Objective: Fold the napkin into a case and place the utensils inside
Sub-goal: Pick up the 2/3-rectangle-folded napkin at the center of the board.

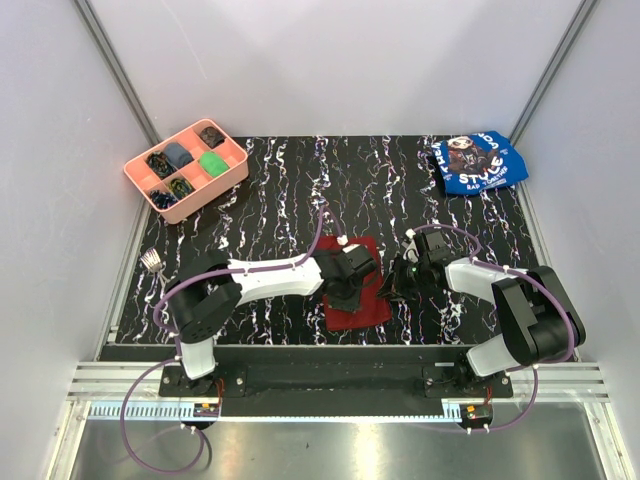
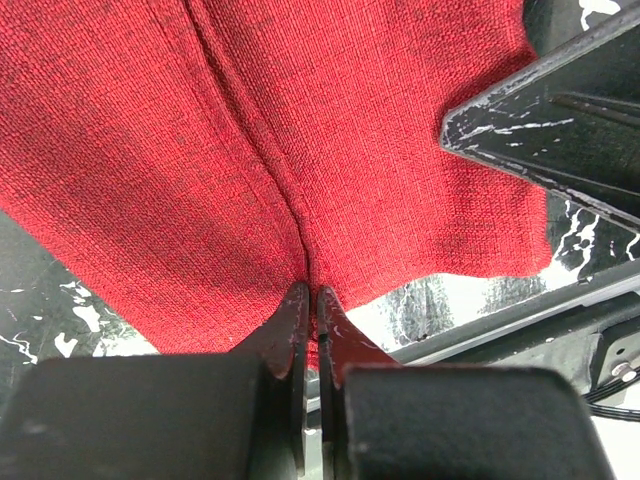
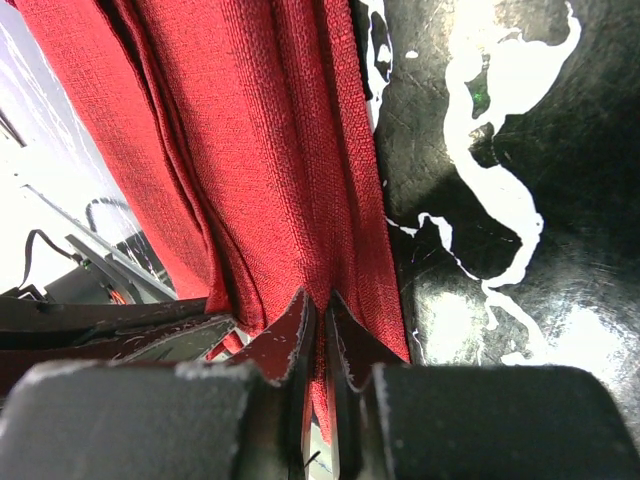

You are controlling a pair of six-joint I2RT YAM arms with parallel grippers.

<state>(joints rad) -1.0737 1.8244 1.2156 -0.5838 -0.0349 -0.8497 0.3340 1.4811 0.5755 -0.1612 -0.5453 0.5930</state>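
Observation:
The dark red napkin lies folded into a layered strip on the marbled mat, between the two arms. My left gripper is over its left part; in the left wrist view the left gripper is shut on the near edge of the napkin, and the cloth puckers into a crease. My right gripper is at the strip's right side. The right wrist view shows that gripper shut on the napkin's layered folds. A silver fork lies at the mat's left edge, far from both grippers.
A pink compartment tray with small items stands at the back left. A blue printed cloth lies at the back right. White walls enclose the mat on three sides. The right gripper's finger juts into the left wrist view.

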